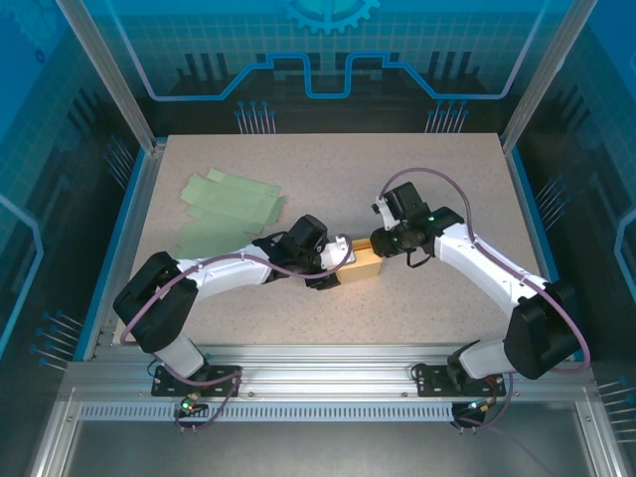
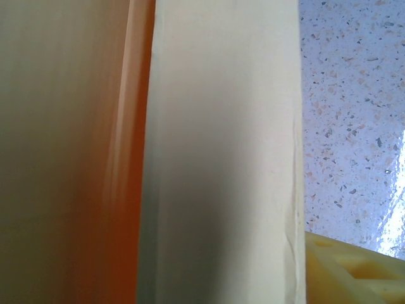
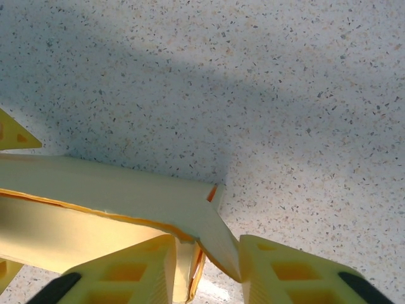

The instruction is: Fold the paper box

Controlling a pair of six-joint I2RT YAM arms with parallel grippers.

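Two-handedly brackets the left-right paper box point(image 1: 365, 264): right gripper point(image 3: 205, 272) narrow astride its right-end flap, left gripper point(image 1: 336, 266) close against its left end, neither grip certain.

The paper box point(image 1: 365, 264) lies on the table point(image 1: 447, 179), flat sheets point(image 1: 229, 204) behind-left.

Pale yellow paper box point(image 3: 114, 190) on speckled table point(image 3: 253, 76), corner flap between yellow jaws — not pinched
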